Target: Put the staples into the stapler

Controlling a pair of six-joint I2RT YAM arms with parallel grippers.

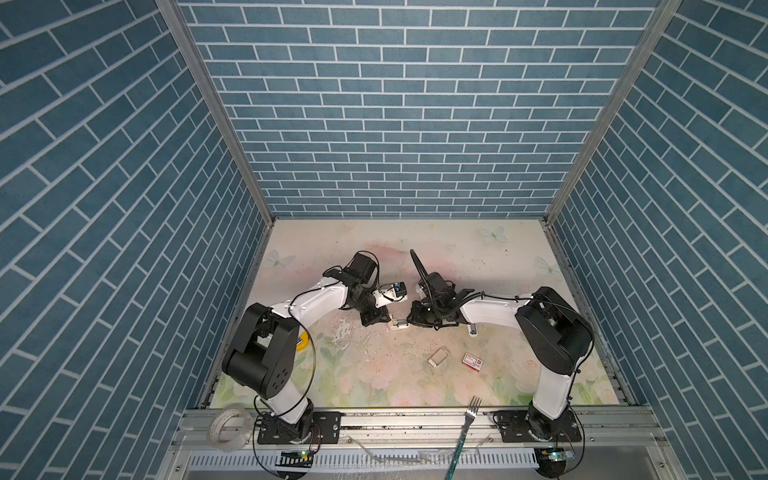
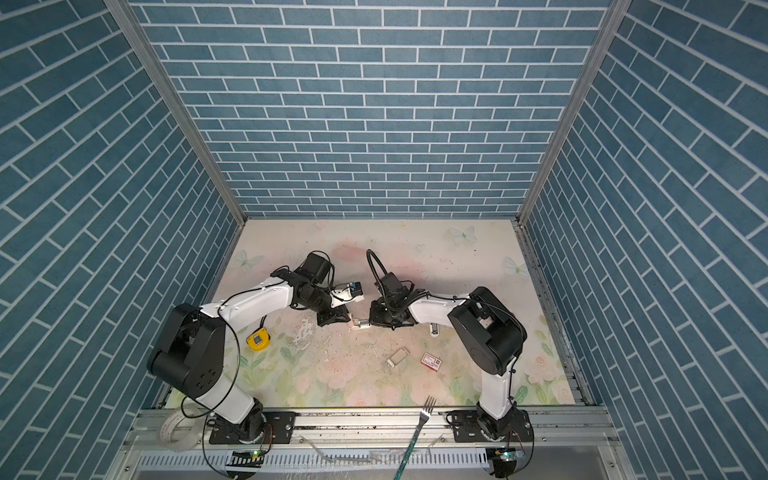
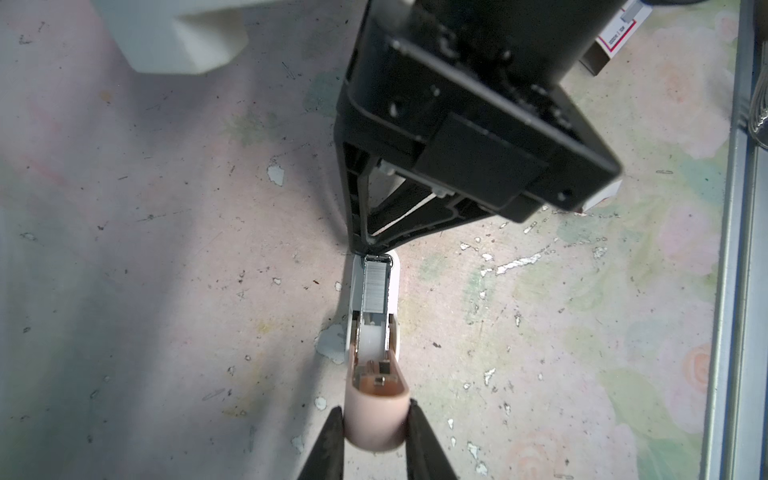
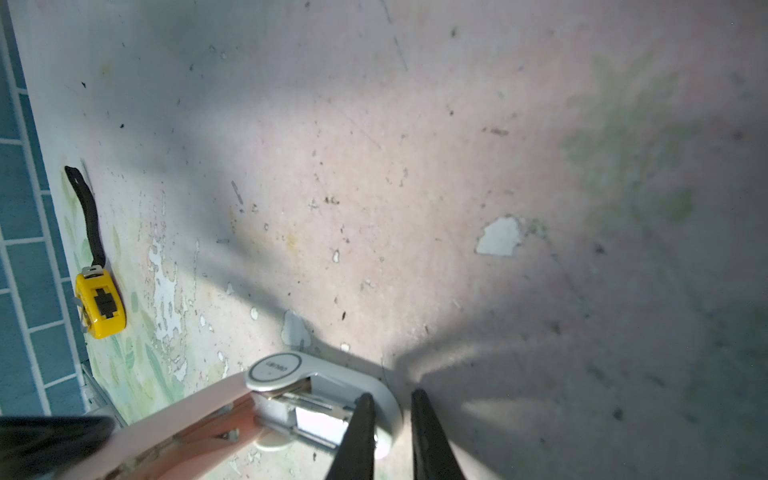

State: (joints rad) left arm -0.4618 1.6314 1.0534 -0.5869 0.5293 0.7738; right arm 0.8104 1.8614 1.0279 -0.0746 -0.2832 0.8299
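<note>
A small white-and-pink stapler (image 1: 399,324) (image 2: 360,324) lies open mid-table between both grippers. My left gripper (image 3: 376,415) (image 1: 390,322) is shut on its raised pink lid (image 3: 374,432). A silvery strip of staples (image 3: 376,286) lies in the open channel. My right gripper (image 4: 390,395) (image 3: 369,250) is at the stapler's front end; its fingers stand slightly apart with the white end seen between them, and one finger (image 4: 357,432) overlaps the channel. A pale staple tray (image 1: 438,357) (image 2: 397,357) and the white-and-red box (image 1: 473,360) (image 2: 432,360) lie nearer the front.
A yellow tape measure (image 2: 257,338) (image 4: 102,305) lies at the left, near my left arm. A fork (image 1: 467,424) and a tape roll (image 1: 230,428) rest on the front rail. A small white object (image 1: 473,328) sits under my right arm. Blue brick walls enclose the table.
</note>
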